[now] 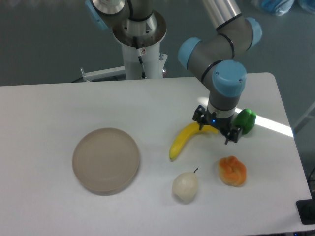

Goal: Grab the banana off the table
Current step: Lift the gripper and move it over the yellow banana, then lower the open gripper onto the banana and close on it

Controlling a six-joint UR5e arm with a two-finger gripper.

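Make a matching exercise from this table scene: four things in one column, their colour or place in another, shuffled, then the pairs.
Things:
1. banana
2. pear
3. plate
4. green fruit

Descriptions:
A. round, beige-grey, on the table's left side
B. pale cream, nearest the front edge
C. yellow, one end under the gripper
D. beside the arm, partly hidden by it

Pairs: 1-C, 2-B, 3-A, 4-D

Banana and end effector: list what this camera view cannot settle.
- End effector: fingers spread open; height above the banana unclear.
- Banana: upper right end partly hidden under the end effector; contact unclear.
- Green object: left part hidden behind the wrist; what it is unclear.
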